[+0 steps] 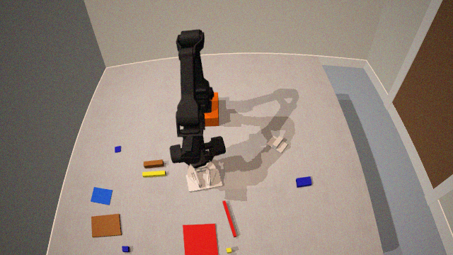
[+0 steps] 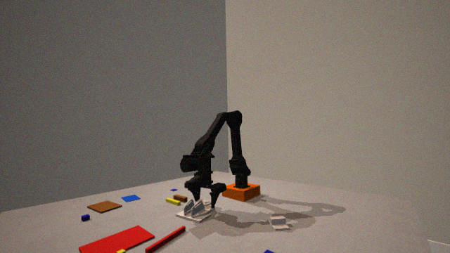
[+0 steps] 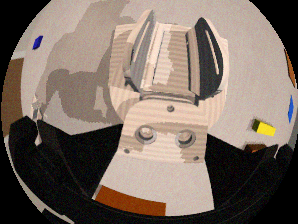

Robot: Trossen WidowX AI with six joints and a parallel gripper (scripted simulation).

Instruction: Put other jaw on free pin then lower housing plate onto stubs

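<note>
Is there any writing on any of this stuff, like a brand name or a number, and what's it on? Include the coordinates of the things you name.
None that I can read. The black arm (image 1: 188, 81) (image 2: 236, 140), its orange base (image 1: 212, 121) (image 2: 242, 194) and the coloured pieces show no legible words, numbers or signs. Anything very small on them would be too blurred to read.
</note>
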